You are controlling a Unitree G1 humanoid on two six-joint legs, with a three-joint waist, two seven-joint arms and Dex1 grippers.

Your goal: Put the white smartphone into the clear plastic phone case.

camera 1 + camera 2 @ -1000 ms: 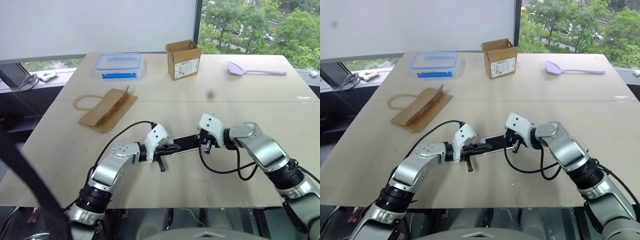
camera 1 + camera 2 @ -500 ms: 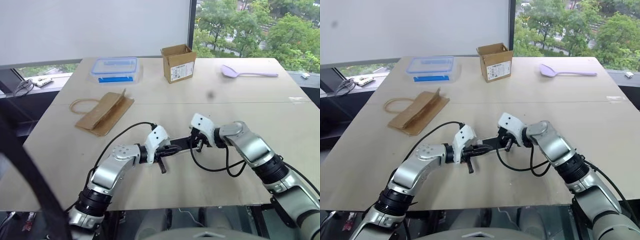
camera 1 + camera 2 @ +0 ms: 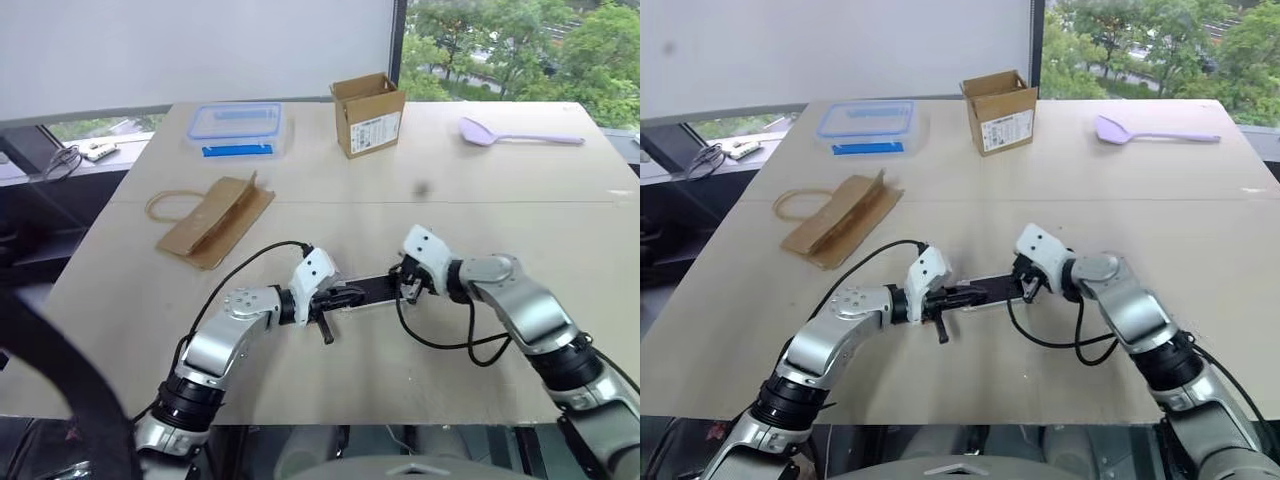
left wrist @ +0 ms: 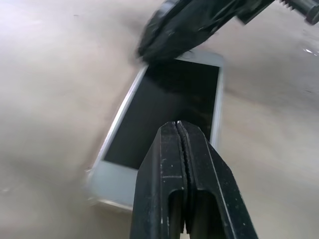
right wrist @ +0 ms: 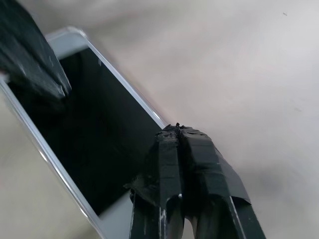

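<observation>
The white smartphone lies flat on the table, black screen up, between my two grippers. My left gripper is shut, and its tip sits over the phone's left end. From the other side, my right gripper is also shut, with its tip over the phone's right end. Neither holds anything. I cannot tell whether the tips press the glass or hover just above it. The clear plastic phone case cannot be told apart from the phone's pale rim.
A brown paper bag lies at the left of the table. At the back are a clear food box with a blue-rimmed lid, an open cardboard box and a lilac spoon. The table's front edge is near.
The whole view swayed with the camera. The right gripper slid a little along the phone toward the left gripper, then drew back. The left gripper and the phone stayed put.
</observation>
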